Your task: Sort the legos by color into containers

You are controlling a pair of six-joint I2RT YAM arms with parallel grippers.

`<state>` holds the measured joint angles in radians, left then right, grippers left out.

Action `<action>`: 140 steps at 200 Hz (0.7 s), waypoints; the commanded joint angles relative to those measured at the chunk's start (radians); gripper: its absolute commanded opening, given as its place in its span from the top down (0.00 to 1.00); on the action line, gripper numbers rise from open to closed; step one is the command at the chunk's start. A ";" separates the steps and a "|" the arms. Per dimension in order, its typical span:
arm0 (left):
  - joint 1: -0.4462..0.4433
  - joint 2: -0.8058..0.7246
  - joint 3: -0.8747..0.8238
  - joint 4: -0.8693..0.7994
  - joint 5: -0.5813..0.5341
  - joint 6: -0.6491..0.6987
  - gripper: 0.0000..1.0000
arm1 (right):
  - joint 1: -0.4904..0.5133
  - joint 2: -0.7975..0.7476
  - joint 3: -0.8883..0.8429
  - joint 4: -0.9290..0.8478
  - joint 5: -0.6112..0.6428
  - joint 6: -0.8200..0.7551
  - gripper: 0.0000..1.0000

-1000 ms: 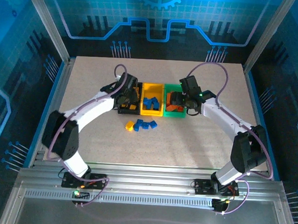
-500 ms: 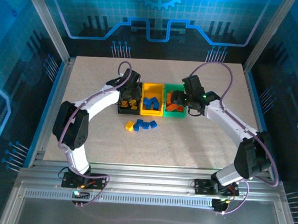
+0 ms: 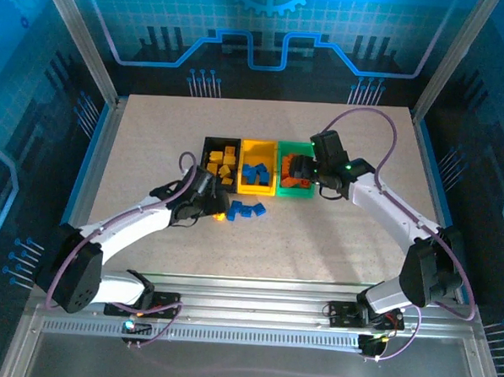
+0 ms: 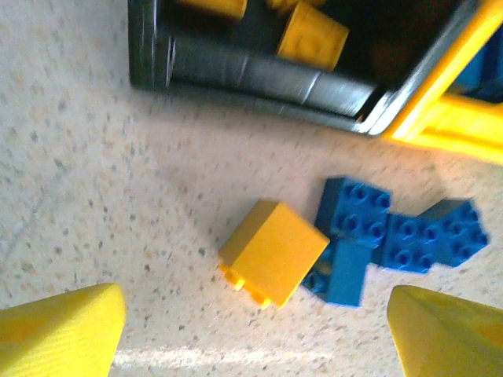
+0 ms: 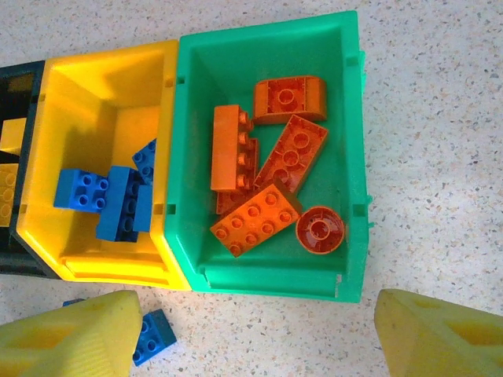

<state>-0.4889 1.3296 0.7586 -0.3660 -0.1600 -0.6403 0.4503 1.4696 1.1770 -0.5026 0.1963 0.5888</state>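
While left gripper (image 4: pixel 251 323) stands parted over a yellow brick (image 4: pixel 273 253), blue bricks (image 4: pixel 355 212) at its 3 o'clock, right gripper (image 5: pixel 253 330) stands parted over green bin (image 5: pixel 259 59).

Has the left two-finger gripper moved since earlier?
Yes. The left gripper left the black plastic bin, drawing back toward the near edge, by the loose yellow brick.

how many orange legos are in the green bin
6: curved brick far end, edge-on brick left, darker brick partly under it, diagonal brick centre, flat brick near, round piece near-right. Another may hide underneath.
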 commanded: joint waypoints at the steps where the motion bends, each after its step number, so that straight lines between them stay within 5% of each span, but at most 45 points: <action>1: 0.009 0.045 -0.009 0.150 0.041 -0.035 0.12 | -0.013 -0.022 -0.006 0.016 -0.012 0.022 0.21; 43: 0.012 0.198 0.045 0.218 0.047 -0.030 0.14 | -0.013 -0.046 -0.010 -0.002 0.009 0.014 0.21; 74: 0.014 0.255 0.071 0.115 -0.030 -0.043 0.33 | -0.017 -0.063 -0.014 -0.007 0.016 0.011 0.21; 140: 0.017 -0.008 -0.105 -0.081 -0.101 -0.066 0.46 | -0.023 -0.069 -0.013 0.013 0.002 0.011 0.20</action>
<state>-0.4797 1.4284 0.7151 -0.3283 -0.2272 -0.6830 0.4427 1.4200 1.1759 -0.5037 0.2005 0.5949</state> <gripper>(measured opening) 0.534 0.795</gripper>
